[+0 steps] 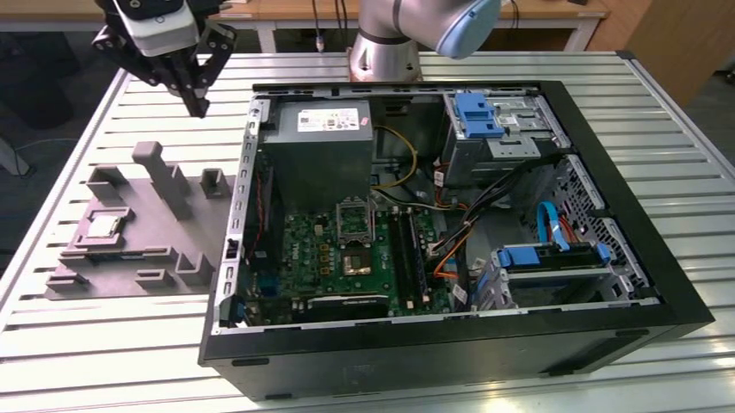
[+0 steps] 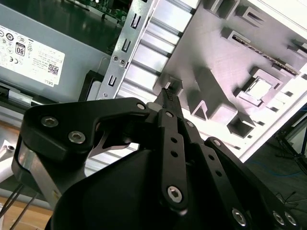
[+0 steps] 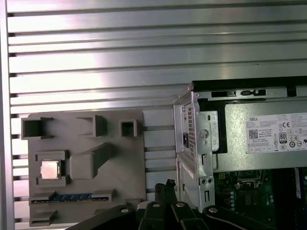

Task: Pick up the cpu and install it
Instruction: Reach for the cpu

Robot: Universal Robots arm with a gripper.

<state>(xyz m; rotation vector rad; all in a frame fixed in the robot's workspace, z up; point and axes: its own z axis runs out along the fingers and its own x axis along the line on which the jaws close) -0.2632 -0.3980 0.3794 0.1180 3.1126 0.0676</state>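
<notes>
Cpu point(image 1: 103, 225) lies flat in a square pocket of the grey moulded tray point(image 1: 120, 262), well apart from your gripper point(image 1: 199, 109), whose black fingers are pressed together on nothing. You have open air around the gripper above the ribbed aluminium table point(image 1: 92, 344). The nearest edge is the black computer case point(image 1: 460, 353) wall, towards the exterior view's right. The chip's top is pale smooth metal, and the tray is matte with upright blocks.

You're working in a robotics lab or test workshop: a robot arm point(image 1: 391, 43) stands at a slatted aluminium table point(image 1: 103, 353) carrying an opened desktop computer case point(image 1: 460, 344), with a grey parts fixture point(image 1: 126, 254) beside it.
</notes>
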